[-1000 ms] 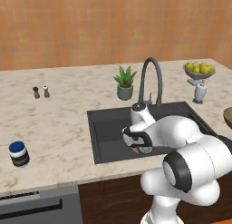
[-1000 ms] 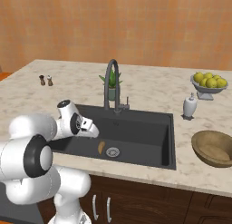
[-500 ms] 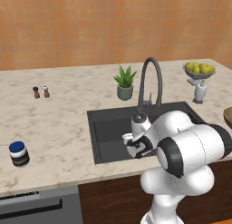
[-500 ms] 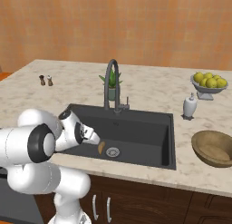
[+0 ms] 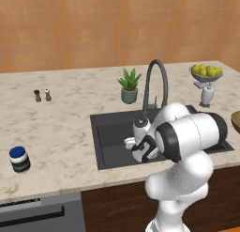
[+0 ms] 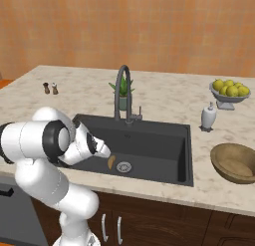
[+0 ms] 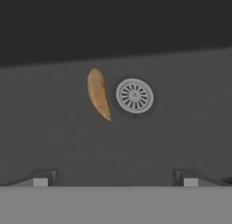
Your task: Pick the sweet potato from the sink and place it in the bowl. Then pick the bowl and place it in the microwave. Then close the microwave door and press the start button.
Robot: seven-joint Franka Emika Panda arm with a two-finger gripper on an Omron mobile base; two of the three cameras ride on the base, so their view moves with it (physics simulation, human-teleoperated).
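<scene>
On the floor of the black sink (image 6: 149,140), your sweet potato (image 7: 98,93) lies just beside the round metal drain (image 7: 134,95), not touching it. Your gripper (image 7: 115,177) hangs above the basin with its fingers spread wide and nothing between them. Off to the right, the wooden bowl (image 6: 235,163) sits on the counter (image 6: 164,95).
</scene>
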